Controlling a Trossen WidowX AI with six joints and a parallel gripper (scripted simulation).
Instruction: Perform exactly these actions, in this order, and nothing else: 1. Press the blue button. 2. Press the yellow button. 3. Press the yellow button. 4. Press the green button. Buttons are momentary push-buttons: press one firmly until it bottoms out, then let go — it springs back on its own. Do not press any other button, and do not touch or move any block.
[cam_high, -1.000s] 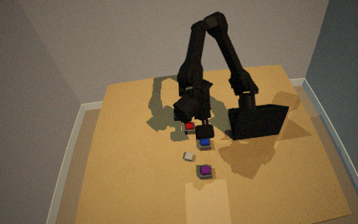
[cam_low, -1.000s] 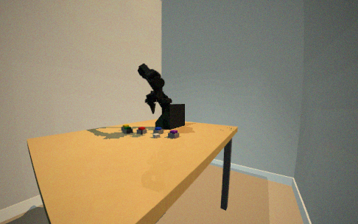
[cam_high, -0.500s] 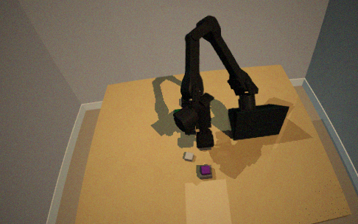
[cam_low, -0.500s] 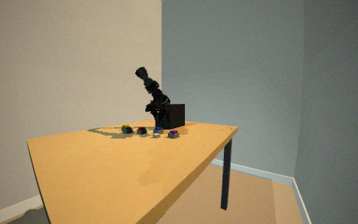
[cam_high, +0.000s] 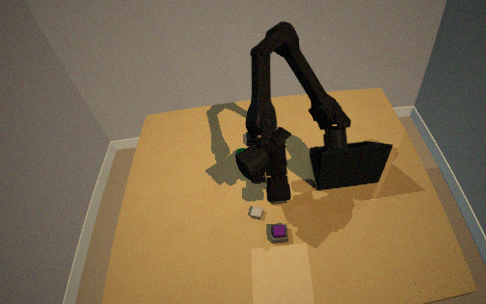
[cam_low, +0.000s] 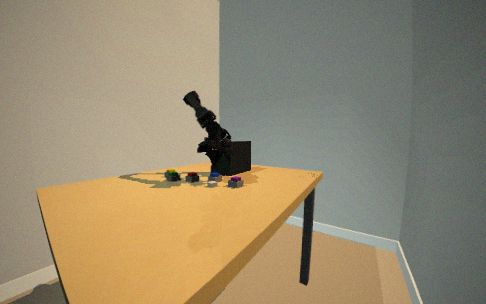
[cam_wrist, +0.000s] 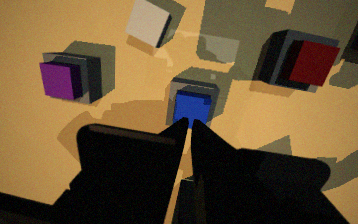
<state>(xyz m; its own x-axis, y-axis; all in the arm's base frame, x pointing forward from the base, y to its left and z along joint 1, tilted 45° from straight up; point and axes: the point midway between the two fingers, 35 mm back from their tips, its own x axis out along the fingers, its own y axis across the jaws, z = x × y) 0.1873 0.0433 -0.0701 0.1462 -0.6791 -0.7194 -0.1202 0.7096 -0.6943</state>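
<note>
The blue button (cam_wrist: 192, 106) (cam_low: 215, 175) sits on a grey base, its cap standing up; my hand hides it in the top view. My gripper (cam_wrist: 189, 123) is shut and empty, its fingertips almost together. In the wrist view the tips overlap the near edge of the blue cap; whether they touch it I cannot tell. The yellow button (cam_low: 171, 171) shows at the left of the group in the exterior view. A sliver of the green button (cam_high: 241, 150) shows beside the arm in the top view. Neither is visible in the wrist view.
A purple button (cam_high: 279, 230) (cam_low: 236, 178) (cam_wrist: 57, 80) stands to one side of the blue one, a red button (cam_wrist: 315, 62) (cam_low: 192, 174) to the other. A small white block (cam_high: 256, 212) (cam_low: 212, 184) (cam_wrist: 147, 22) lies nearby. A black box (cam_high: 352, 166) stands by the arm's base.
</note>
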